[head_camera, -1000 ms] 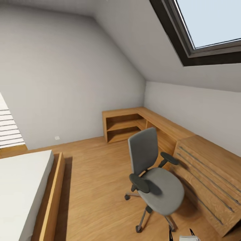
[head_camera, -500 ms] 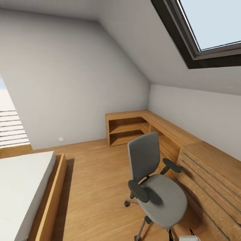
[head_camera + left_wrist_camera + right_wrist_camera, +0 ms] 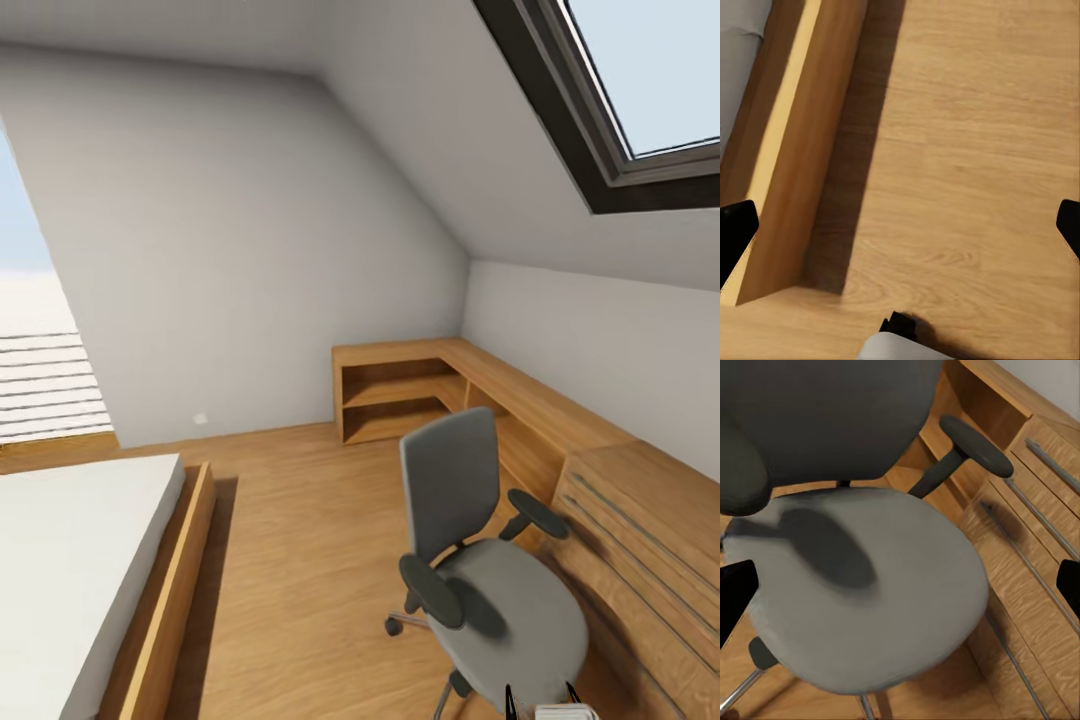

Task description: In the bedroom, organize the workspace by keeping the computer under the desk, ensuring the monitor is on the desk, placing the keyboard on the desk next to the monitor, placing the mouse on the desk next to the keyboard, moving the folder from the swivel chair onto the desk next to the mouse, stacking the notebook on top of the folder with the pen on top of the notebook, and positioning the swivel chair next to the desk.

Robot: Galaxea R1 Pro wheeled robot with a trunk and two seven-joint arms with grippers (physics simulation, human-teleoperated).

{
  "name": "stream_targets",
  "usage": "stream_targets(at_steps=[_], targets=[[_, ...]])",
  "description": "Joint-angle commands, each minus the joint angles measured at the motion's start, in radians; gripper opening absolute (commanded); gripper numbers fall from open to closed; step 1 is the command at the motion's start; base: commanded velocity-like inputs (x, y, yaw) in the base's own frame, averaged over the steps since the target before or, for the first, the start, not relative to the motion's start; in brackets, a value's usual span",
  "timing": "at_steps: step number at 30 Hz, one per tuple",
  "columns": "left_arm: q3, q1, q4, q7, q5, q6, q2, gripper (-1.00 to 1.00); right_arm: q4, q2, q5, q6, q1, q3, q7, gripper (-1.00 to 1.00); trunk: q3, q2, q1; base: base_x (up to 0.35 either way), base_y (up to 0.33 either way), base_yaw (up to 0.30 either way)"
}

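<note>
The swivel chair (image 3: 505,615) stands on the wood floor at the lower right of the head view, its grey back toward the wall and black armrests at its sides. Nothing lies on its grey seat (image 3: 862,577). My right gripper (image 3: 900,589) hangs open just above that seat, and its two black fingertips peek in at the lower edge of the head view (image 3: 541,694). My left gripper (image 3: 900,232) is open over bare floor beside the wooden bed frame (image 3: 802,150), holding nothing.
A low bed (image 3: 70,570) with a wooden frame fills the left. A light wooden drawer cabinet (image 3: 645,530) stands right of the chair, joined to a low corner shelf unit (image 3: 400,390). A black-framed skylight (image 3: 600,120) sits in the sloped ceiling. Wood floor (image 3: 300,540) lies between bed and chair.
The whole head view has shifted: chair, shelf unit and skylight sit further right and lower, so the camera moved. The chair and furniture themselves have not moved.
</note>
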Motion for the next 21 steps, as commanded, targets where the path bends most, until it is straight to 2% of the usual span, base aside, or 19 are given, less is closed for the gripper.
stream_targets(at_steps=[1, 12, 21], targets=[[-0.008, -0.001, 0.0, 0.006, 0.008, -0.004, 0.001, 1.0, 0.002, 0.0, -0.004, -0.002, 0.0, 0.009, -0.004, 1.0, 0.001, 0.0, 0.001, 0.264, 0.073, 0.134], [-0.008, -0.001, 0.0, 0.006, 0.008, -0.004, 0.001, 1.0, 0.002, 0.0, -0.004, -0.001, 0.0, 0.008, -0.004, 1.0, 0.017, 0.0, 0.001, 0.302, 0.129, 0.137], [-0.007, -0.001, 0.0, 0.006, 0.008, -0.004, 0.001, 1.0, 0.002, 0.0, -0.004, -0.001, 0.0, 0.008, -0.004, 1.0, 0.03, 0.0, 0.001, 0.263, 0.232, 0.139]])
